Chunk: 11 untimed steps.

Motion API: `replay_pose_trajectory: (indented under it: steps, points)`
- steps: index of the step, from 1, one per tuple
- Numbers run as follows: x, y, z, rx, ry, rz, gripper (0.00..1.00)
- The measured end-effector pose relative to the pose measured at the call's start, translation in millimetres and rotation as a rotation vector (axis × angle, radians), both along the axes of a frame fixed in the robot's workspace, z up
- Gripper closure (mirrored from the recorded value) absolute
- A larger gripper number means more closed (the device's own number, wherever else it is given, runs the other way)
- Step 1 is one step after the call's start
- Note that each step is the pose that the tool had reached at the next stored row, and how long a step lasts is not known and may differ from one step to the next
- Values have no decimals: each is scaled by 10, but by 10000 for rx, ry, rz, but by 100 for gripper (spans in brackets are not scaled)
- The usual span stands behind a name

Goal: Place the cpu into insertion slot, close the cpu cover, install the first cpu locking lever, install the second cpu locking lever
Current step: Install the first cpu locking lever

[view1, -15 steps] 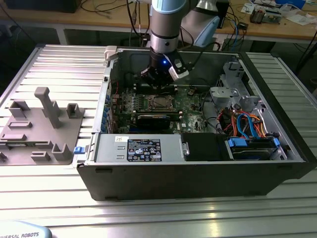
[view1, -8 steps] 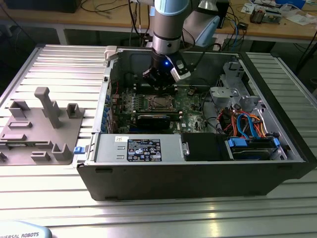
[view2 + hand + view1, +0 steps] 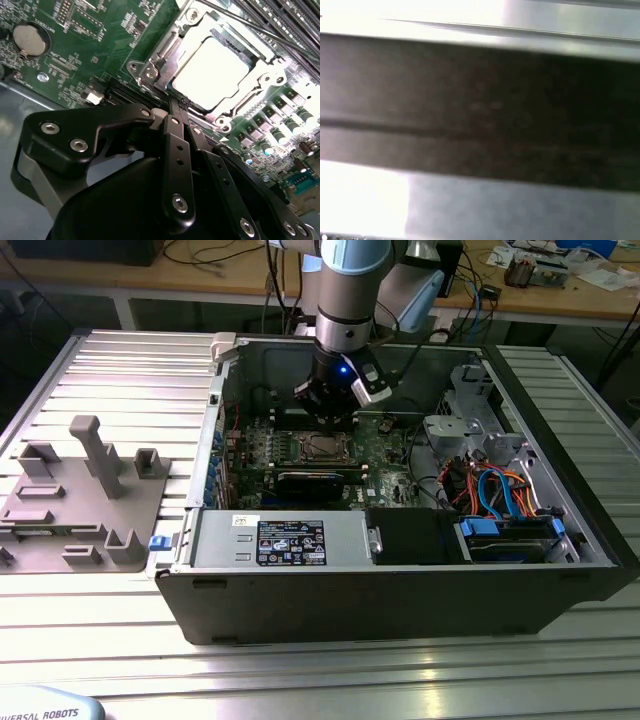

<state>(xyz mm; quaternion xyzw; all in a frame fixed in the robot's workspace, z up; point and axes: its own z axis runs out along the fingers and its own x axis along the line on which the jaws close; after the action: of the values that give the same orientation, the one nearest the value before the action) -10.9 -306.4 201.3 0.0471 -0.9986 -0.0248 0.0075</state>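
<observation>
Exterior view, going from its left: grey plastic fixture tray (image 3: 85,505) on the slatted aluminium table (image 3: 120,360), then the open computer case (image 3: 400,580) with green motherboard (image 3: 385,445) inside. Arm comes down over the board, gripper (image 3: 330,412) just above the socket area and a bit behind it. Second wrist view: coin cell battery (image 3: 30,39) off to one side, gripper (image 3: 172,107) fingers pressed together into one thin black blade, closed on nothing, tip touching or nearly touching the socket frame edge. The cpu (image 3: 212,70) already sits in the insertion slot (image 3: 150,70), silver top glaring. The cpu cover (image 3: 260,82) looks folded down around the chip, its opening framing the lid. Thin metal rods (image 3: 260,27) run along the far side of the socket, probably the locking levers, cannot tell if latched. My read: chip is light, stiff, slick on top, socket pins under it fragile, so best held by its edges only; cover is thin sheet metal, springy; lever wire is stiff, best pushed near its free end. First wrist view too blurred to use.
</observation>
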Motion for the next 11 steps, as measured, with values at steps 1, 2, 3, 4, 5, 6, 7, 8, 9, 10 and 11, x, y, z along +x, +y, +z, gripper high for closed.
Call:
replay_pose_trajectory:
  steps: [1,2,3,4,5,6,7,8,9,10,11]
  points:
    - [16,-1,-2,-1,8,2,89]
    - [31,0,-6,-1,14,3,89]
    - [35,0,-7,-1,15,5,89]
    - [40,3,-10,1,15,9,89]
    - [42,6,-10,0,15,12,89]
    - [43,10,-10,0,15,18,89]
    - [45,21,-12,8,12,27,89]
    - [45,27,-12,6,12,32,89]
    - [45,28,-10,6,14,34,89]
    - [45,28,-5,8,13,35,89]
    - [45,29,4,14,10,33,89]
